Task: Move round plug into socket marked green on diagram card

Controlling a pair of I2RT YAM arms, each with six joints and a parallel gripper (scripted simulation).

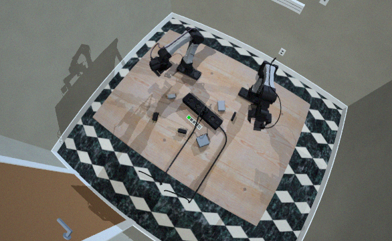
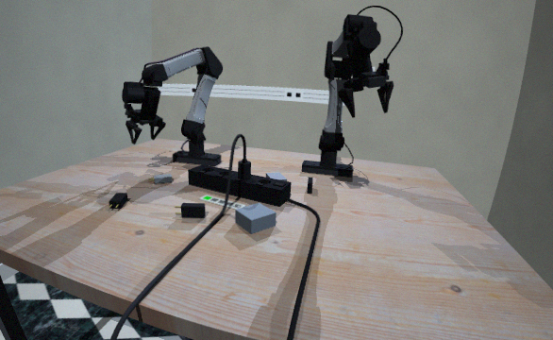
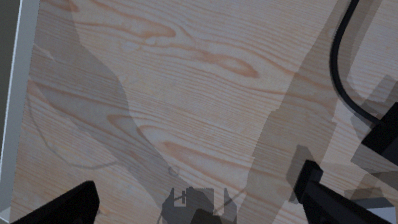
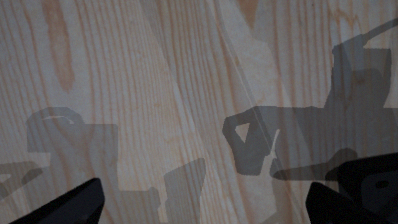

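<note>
The black power strip (image 1: pixel 186 97) (image 2: pixel 267 190) (image 3: pixel 386 137) lies on the table. The black plug (image 2: pixel 244 170) stands upright in a socket near the strip's middle, its cord arching up and over the front. The diagram card (image 1: pixel 194 122) (image 2: pixel 215 200) lies beside the strip; its green square (image 1: pixel 188 117) (image 2: pixel 207 198) is at the left end in the top and exterior views. My left gripper (image 2: pixel 370 113) (image 3: pixel 200 191), on the right-hand arm in the top and exterior views, is open, empty and high above the table. My right gripper (image 2: pixel 144 140) (image 4: pixel 204 190), on the left-hand arm, is open and empty, away from the strip.
Black adapters (image 1: pixel 155 116) (image 1: pixel 182 130) (image 2: pixel 118 200) (image 2: pixel 192 210), a large grey block (image 1: pixel 203 140) (image 2: pixel 256 219), smaller grey pieces (image 1: pixel 171 96) (image 1: pixel 221 106) (image 2: pixel 162 178) and a small black upright piece (image 1: pixel 233 116) (image 2: pixel 310 185) (image 3: pixel 310 172) surround the strip. Two cords run over the front edge.
</note>
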